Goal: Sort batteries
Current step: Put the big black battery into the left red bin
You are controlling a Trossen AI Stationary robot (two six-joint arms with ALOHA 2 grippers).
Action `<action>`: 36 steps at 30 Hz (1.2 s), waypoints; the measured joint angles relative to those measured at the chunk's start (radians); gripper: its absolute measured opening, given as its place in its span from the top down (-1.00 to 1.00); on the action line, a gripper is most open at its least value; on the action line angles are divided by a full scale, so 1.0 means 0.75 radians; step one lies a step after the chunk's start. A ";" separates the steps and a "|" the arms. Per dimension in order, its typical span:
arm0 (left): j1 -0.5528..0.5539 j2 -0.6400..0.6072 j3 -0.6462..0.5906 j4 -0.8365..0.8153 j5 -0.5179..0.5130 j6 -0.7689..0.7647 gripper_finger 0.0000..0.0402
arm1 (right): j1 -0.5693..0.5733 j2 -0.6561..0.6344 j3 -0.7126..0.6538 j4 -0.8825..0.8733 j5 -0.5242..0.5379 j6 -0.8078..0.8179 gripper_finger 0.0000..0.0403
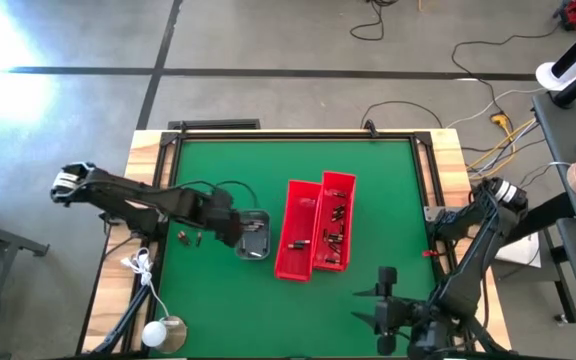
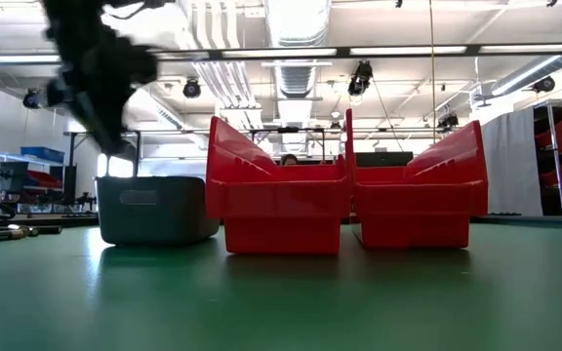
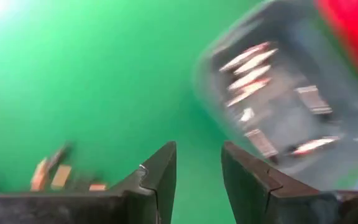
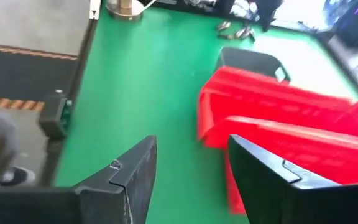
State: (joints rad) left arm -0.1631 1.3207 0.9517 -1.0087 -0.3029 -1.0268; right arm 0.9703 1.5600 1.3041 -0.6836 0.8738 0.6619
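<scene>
Batteries (image 3: 253, 62) fill the grey tray (image 3: 353, 155) (wrist view) beyond the parted, empty left end effector (image 3: 197, 171).

the high view looks straight down on the whole green table (image 1: 218, 150). the low view sits at tabletop level, close to the red bins (image 2: 344, 190) and grey tray (image 2: 154, 210), facing the room. the left wrist view looks down close over the tray (image 3: 291, 106); the right wrist view faces the bins (image 4: 278, 118) from farther off.
</scene>
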 joint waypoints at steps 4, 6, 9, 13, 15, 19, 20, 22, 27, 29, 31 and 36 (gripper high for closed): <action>-0.022 -0.086 -0.120 -0.149 0.050 -0.351 0.47 | -0.045 -0.013 0.000 0.000 0.013 -0.124 0.07; -0.039 -0.119 -0.216 -0.138 0.068 -0.490 0.47 | -0.071 -0.008 -0.001 -0.001 0.013 -0.126 0.06; -0.043 -0.159 -0.359 -0.076 0.073 -0.663 0.47 | -0.090 0.012 -0.001 0.000 0.013 -0.117 0.05; -0.043 -0.190 -0.474 -0.042 0.068 -0.833 0.47 | -0.086 0.058 -0.006 -0.033 0.005 -0.116 0.02; -0.043 -0.194 -0.486 -0.022 0.067 -0.857 0.47 | -0.082 0.067 -0.006 -0.053 -0.024 -0.100 0.01; -0.043 -0.180 -0.476 -0.029 0.069 -0.899 0.44 | -0.075 0.089 -0.006 -0.098 -0.060 -0.023 0.00; -0.042 -0.177 -0.475 -0.029 0.069 -0.925 0.42 | -0.072 0.094 -0.006 -0.103 -0.059 -0.011 0.00; -0.042 -0.167 -0.473 -0.027 0.069 -1.012 0.37 | -0.064 0.105 -0.006 -0.105 -0.060 -0.006 0.00; -0.042 -0.137 -0.464 -0.046 0.067 -1.264 0.20 | -0.044 0.140 -0.007 -0.104 -0.055 0.000 0.01; -0.041 -0.124 -0.471 -0.046 0.042 -1.363 0.14 | -0.034 0.156 -0.007 -0.104 -0.051 0.000 0.01; -0.040 -0.107 -0.483 -0.047 0.021 -1.512 0.10 | -0.018 0.174 -0.007 -0.103 -0.051 0.001 0.01; -0.040 -0.067 -0.522 -0.029 0.021 -1.777 0.08 | 0.042 0.214 -0.013 -0.105 -0.058 0.037 0.00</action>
State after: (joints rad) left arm -0.1929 1.2707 0.5605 -1.0308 -0.2874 -2.3595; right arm 1.0017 1.7204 1.2944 -0.7621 0.8304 0.6900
